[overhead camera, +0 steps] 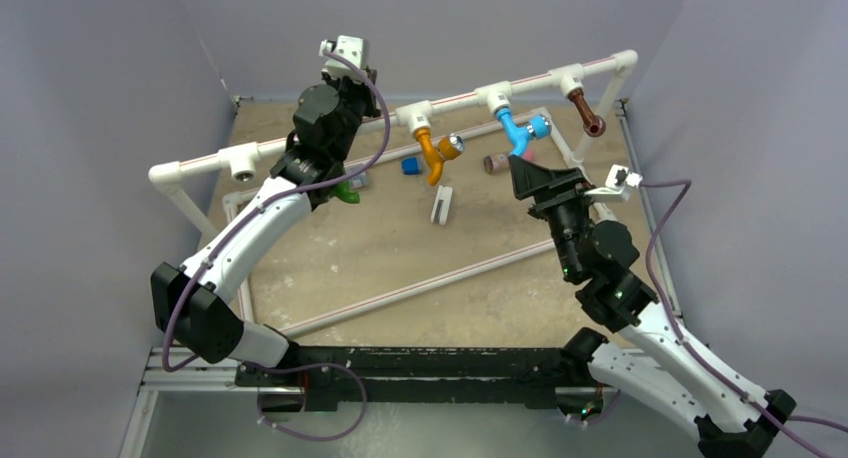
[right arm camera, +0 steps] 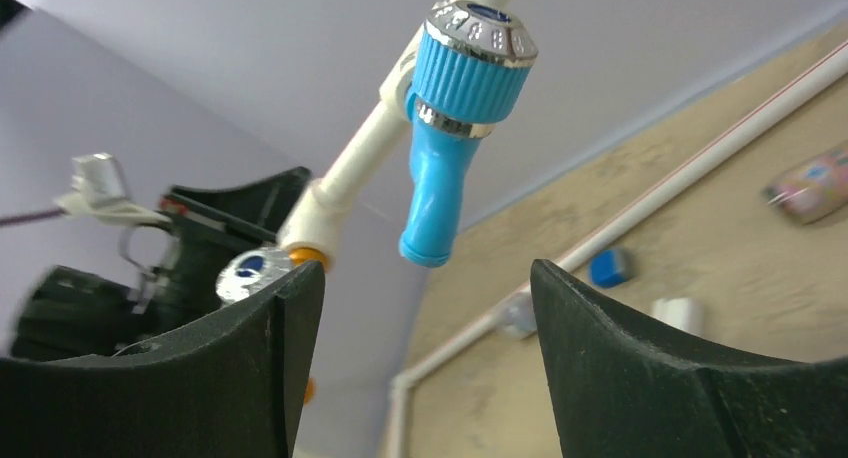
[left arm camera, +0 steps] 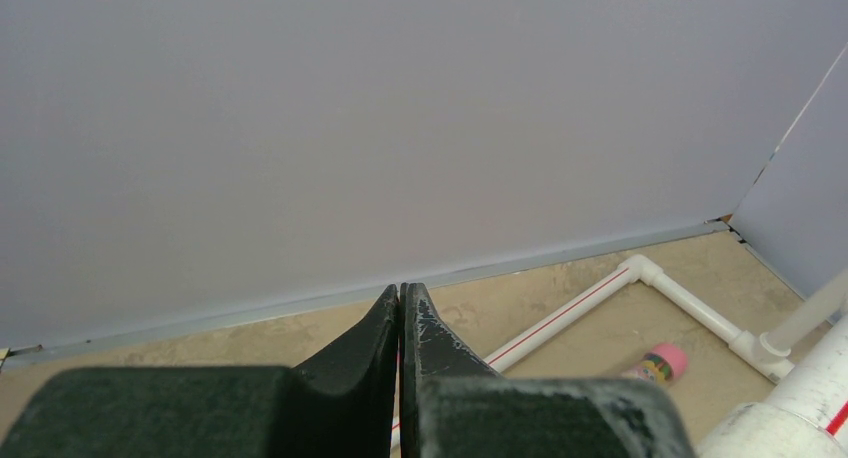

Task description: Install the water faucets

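Note:
On the raised white pipe (overhead camera: 460,100) hang an orange faucet (overhead camera: 435,154), a blue faucet (overhead camera: 517,130) and a brown faucet (overhead camera: 587,113). The left tee (overhead camera: 243,161) has an open socket. A green faucet (overhead camera: 346,191) hangs from the pipe, partly hidden under my left arm. My left gripper (overhead camera: 368,100) is shut and empty above the pipe, pointing at the back wall (left arm camera: 401,290). My right gripper (overhead camera: 530,174) is open just below the blue faucet, whose spout (right arm camera: 438,193) hangs above the gap between my fingers (right arm camera: 425,278). The orange faucet's silver knob (right arm camera: 248,273) shows behind the left finger.
A small blue cube (overhead camera: 410,165), a white clip piece (overhead camera: 441,204) and a brown cylinder with a pink cap (overhead camera: 497,163) lie on the floor under the pipe. Low white pipes (overhead camera: 420,286) frame the floor. Grey walls close in on three sides.

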